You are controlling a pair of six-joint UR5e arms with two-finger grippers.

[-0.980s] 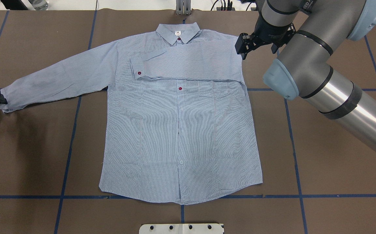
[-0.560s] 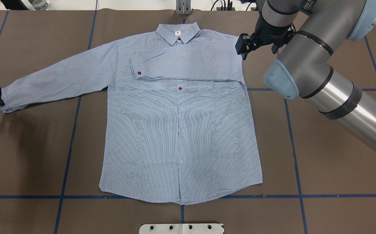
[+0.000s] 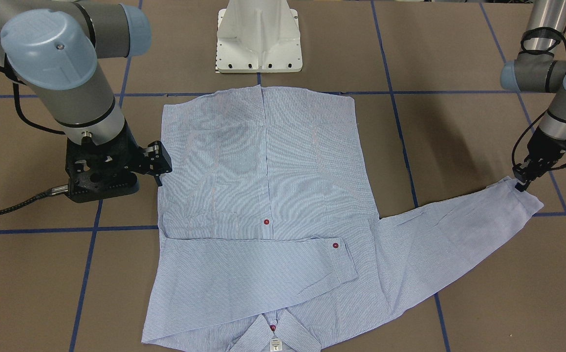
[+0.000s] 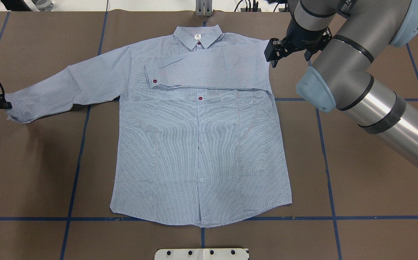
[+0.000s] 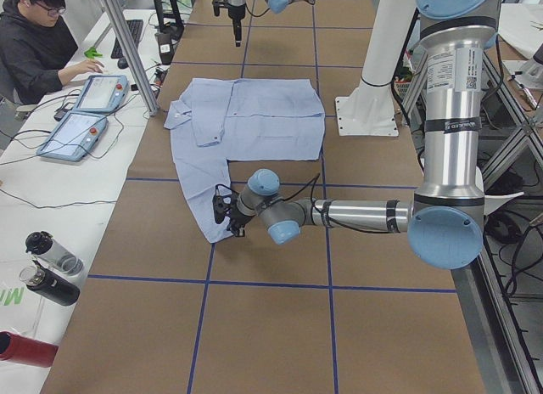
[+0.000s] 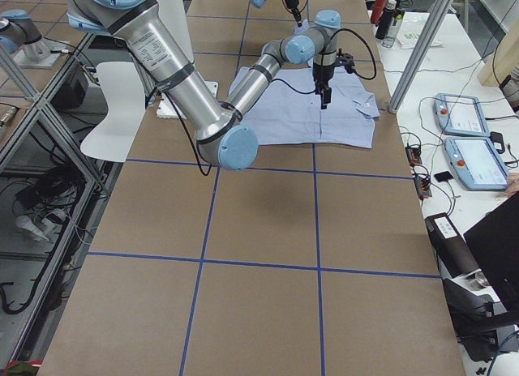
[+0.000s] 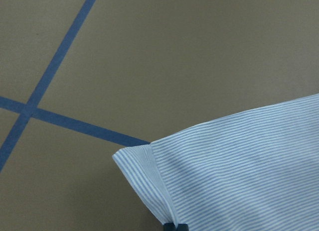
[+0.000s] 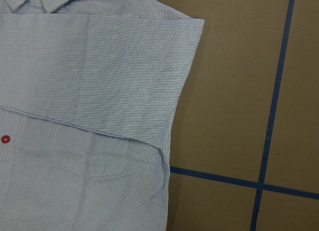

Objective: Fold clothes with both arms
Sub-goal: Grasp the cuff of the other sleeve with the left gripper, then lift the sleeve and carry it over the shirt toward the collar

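Observation:
The light blue striped shirt (image 4: 198, 144) lies flat, front up, collar at the table's far side. One sleeve (image 4: 209, 68) is folded across the chest; the other sleeve (image 4: 68, 86) stretches out toward my left side. My left gripper (image 4: 4, 105) is shut on that sleeve's cuff (image 7: 239, 166), held a little above the table, also seen in the front view (image 3: 520, 183). My right gripper (image 4: 272, 54) hovers beside the folded shoulder edge (image 8: 189, 66); it is open and holds nothing. In the front view the right gripper (image 3: 160, 168) stands just off the shirt (image 3: 263, 161).
Brown table cover with blue tape lines (image 4: 75, 162). The white pedestal base (image 3: 258, 39) stands at the robot's side of the shirt hem. A person (image 5: 34, 46) sits by tablets beyond the far edge, and bottles (image 5: 51, 267) stand there too.
My left gripper has carried the cuff up and toward the table's far side, so the outstretched sleeve now bends near its middle. The right gripper drifted slightly away from the shoulder.

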